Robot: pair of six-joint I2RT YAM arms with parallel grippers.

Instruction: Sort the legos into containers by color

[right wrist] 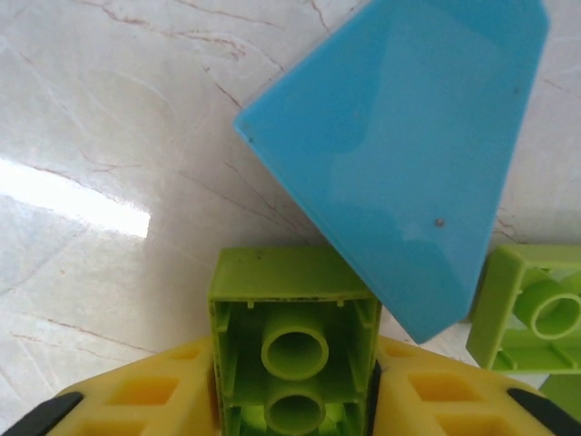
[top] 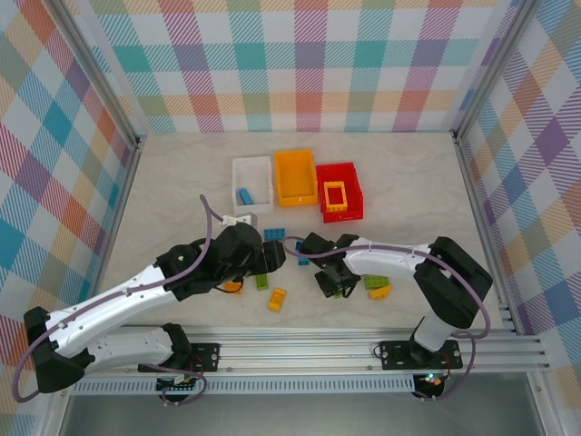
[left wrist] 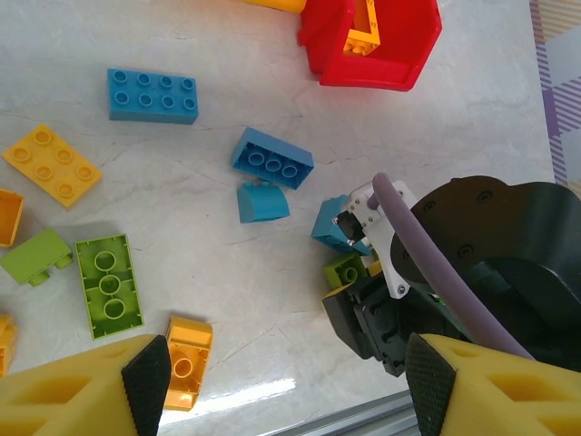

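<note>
blue wedge (right wrist: 408, 163) lies right against the green brick (right wrist: 295, 354) in right pincer (right wrist: 295, 395).

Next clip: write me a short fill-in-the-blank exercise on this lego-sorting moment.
1. The lone brick inside the white bin is ___.
2. The yellow frame lies in the ___ bin.
3. The clamped brick in the right tool is ___.
4. The left tool hangs open, holding ___.
Missing words: blue; red; green; nothing.
</note>
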